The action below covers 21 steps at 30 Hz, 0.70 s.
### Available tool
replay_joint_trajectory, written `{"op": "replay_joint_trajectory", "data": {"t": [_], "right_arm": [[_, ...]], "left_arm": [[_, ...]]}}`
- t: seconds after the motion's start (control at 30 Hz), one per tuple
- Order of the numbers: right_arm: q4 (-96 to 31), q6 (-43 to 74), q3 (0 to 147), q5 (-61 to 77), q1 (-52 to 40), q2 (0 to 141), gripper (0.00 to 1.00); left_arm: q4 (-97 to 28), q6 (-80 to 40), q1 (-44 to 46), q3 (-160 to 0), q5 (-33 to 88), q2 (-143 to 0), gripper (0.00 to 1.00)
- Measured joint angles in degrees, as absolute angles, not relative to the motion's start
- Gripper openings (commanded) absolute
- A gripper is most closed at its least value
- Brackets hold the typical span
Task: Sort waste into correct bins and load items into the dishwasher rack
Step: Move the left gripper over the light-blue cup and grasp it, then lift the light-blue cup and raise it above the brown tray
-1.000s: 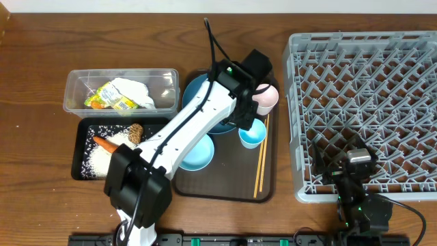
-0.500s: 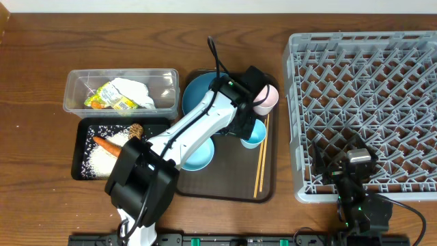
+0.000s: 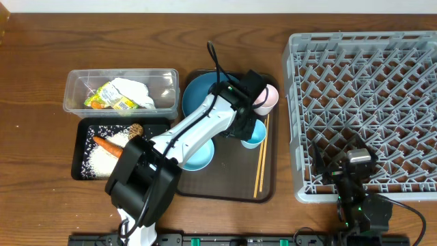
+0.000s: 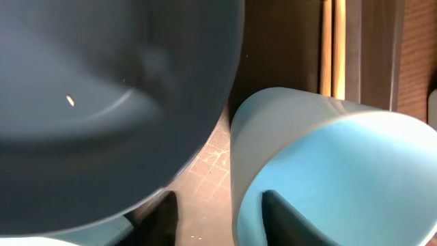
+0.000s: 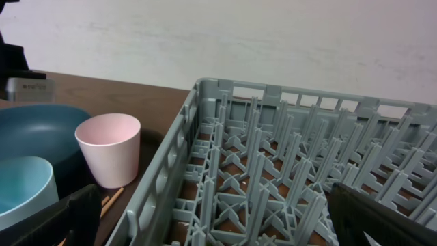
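Note:
My left gripper is down on the small light-blue cup on the brown serving tray. In the left wrist view its jaws are open and straddle the cup's wall, one finger inside, the other outside with a gap. The dark-blue plate lies right beside it. The pink cup, light-blue bowl and chopsticks share the tray. My right gripper hangs open and empty over the grey rack's near-left corner.
The clear tub holds the white napkin and the wrapper. The black tray holds the carrot, the brown lump and rice. The brown serving tray lies between bins and rack.
My left arm has come down and slightly nearer, settling onto the light-blue cup. The right arm has not moved.

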State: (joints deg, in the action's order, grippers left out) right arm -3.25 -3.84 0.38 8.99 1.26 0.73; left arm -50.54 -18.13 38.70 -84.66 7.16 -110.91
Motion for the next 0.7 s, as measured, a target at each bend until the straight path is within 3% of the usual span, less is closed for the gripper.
{"op": "replay_joint_trajectory", "data": {"t": [0.17,0.2,0.23,0.7], "right_arm": [[-3.25,-3.84,0.38,8.99,1.26,0.73,0.99],[-3.25,-3.86,0.38,8.99,1.26,0.73,0.99],[-3.25,-3.86,0.38,8.99,1.26,0.73,0.99],[-3.25,-3.86,0.38,8.99,1.26,0.73,0.99]], "left_arm": [[-50.54,-18.15,38.70,-84.66,7.20,-110.91,0.24],[-50.54,-18.15,38.68,-84.66,7.20,-110.91,0.19],[-50.54,-18.28,38.68,-84.66,7.18,-110.91,0.06],[-51.31,-18.13,38.46,-84.66,7.31,-110.63,0.06]]}}
